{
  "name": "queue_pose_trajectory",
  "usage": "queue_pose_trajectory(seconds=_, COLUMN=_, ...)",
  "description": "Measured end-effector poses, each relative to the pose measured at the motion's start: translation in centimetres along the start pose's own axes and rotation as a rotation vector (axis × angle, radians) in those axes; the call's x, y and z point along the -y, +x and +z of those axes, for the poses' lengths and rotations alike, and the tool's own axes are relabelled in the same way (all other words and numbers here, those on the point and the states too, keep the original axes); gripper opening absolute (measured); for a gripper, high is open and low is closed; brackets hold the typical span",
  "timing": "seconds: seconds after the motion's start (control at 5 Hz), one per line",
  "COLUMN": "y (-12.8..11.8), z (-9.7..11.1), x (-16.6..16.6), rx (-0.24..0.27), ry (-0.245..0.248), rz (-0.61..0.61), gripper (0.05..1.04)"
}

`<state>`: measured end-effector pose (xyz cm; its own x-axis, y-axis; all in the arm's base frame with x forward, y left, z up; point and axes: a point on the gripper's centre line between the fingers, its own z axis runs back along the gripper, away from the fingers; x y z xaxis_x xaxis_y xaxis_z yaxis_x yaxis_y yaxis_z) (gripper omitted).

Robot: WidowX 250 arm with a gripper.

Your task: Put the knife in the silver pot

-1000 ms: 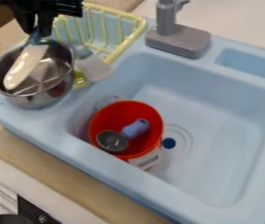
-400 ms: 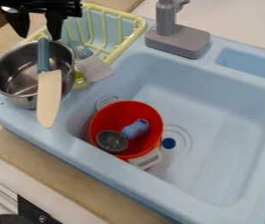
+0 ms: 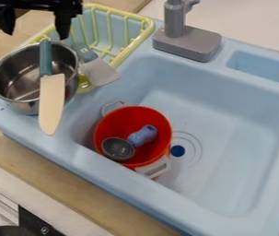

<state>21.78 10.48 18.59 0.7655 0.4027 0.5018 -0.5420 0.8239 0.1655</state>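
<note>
Since the knife [image 3: 51,87] lies across the silver pot [image 3: 25,107], the gripper [image 3: 36,35], 2 fingers [image 3: 63,24] spread, should pinch the handle [image 3: 45,57], lift, then tilt the blade [image 3: 51,110] inside.

We see a toy kitchen: a light-blue sink basin [image 3: 228,138] with a grey faucet [image 3: 188,39], a yellow dish rack [image 3: 126,50], and a metal pot [image 3: 18,73] on the sink's ledge.
</note>
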Motion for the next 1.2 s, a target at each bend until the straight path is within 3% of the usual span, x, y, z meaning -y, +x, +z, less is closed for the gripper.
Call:
queue_pose_trajectory(seconds=0.2, y=0.4, z=0.8, x=1.6, rx=0.013, ry=-0.062, rz=-0.033, gripper=0.995)
queue_pose_trajectory(seconds=0.6, y=-1.3, z=1.3, x=7.7, rx=0.028, ry=-0.260, rz=-0.287, gripper=0.995)
queue_pose_trajectory(seconds=0.8, y=-3.3, z=0.6, x=10.5, rx=-0.019, ry=-0.332, rz=-0.402, gripper=0.995)
queue_pose_trajectory(seconds=1.0, y=-4.3, z=1.0, x=12.2, rx=0.004, ry=-0.365, rz=-0.479, gripper=0.995)
queue_pose_trajectory(seconds=1.2, y=-5.7, z=1.7, x=14.3, rx=0.010, ry=-0.431, rz=-0.568, gripper=0.995)
